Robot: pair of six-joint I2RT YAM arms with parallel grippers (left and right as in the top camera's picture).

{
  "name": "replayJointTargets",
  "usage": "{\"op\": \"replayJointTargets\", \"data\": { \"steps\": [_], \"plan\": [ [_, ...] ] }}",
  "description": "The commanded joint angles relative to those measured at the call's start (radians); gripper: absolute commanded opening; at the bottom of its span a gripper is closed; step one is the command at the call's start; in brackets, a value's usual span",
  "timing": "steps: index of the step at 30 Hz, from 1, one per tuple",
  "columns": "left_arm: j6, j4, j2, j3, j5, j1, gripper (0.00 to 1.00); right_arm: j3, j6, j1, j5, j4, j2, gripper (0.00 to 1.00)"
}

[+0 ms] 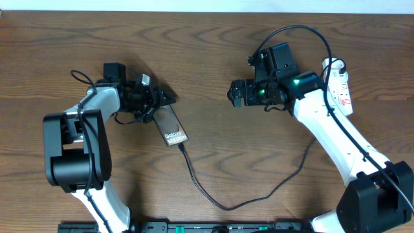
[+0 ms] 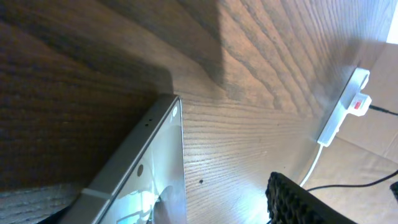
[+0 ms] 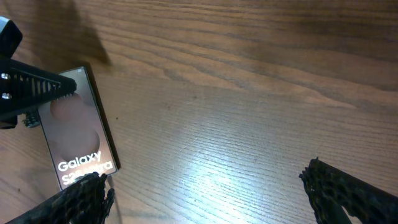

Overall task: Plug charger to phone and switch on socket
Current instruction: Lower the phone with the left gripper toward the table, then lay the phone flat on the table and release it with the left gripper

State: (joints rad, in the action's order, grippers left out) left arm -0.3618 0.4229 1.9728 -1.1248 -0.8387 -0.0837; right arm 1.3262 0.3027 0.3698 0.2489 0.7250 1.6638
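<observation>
The phone [image 1: 172, 127] lies tilted on the wooden table, its "Galaxy" text facing up. The charger's black cable [image 1: 213, 199] loops across the table, and its plug tip [image 1: 182, 147] meets the phone's lower end. My left gripper [image 1: 162, 98] is at the phone's upper end, open. In the left wrist view its one visible finger [image 2: 301, 200] stands well clear of the phone [image 2: 146, 171]. My right gripper [image 1: 235, 92] hovers open right of the phone, with bare table between its fingers [image 3: 348, 196]. The white socket [image 1: 340, 85] lies at the far right.
The right wrist view shows the phone [image 3: 78, 127] at the left, with the left gripper's finger [image 3: 37, 87] at its top end. In the left wrist view the socket [image 2: 346, 107] trails a white cord [image 2: 314, 163]. The right arm [image 1: 336, 142] reaches along the table's right side.
</observation>
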Motion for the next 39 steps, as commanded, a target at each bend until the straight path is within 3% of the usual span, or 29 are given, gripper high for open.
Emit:
{"op": "replayJointTargets", "data": {
  "steps": [1, 7, 39],
  "plan": [
    [0.013, 0.024, 0.016, 0.008, 0.105, 0.0, 0.76, 0.012, -0.012, -0.002, -0.007, 0.002, -0.003, 0.99],
    [0.013, 0.069, 0.016, 0.008, 0.188, 0.0, 0.82, 0.012, -0.012, -0.002, -0.007, 0.002, -0.003, 0.99],
    [0.006, 0.213, 0.016, 0.008, 0.381, 0.0, 0.84, 0.012, -0.011, -0.002, -0.007, 0.005, -0.003, 0.99]
  ]
}}
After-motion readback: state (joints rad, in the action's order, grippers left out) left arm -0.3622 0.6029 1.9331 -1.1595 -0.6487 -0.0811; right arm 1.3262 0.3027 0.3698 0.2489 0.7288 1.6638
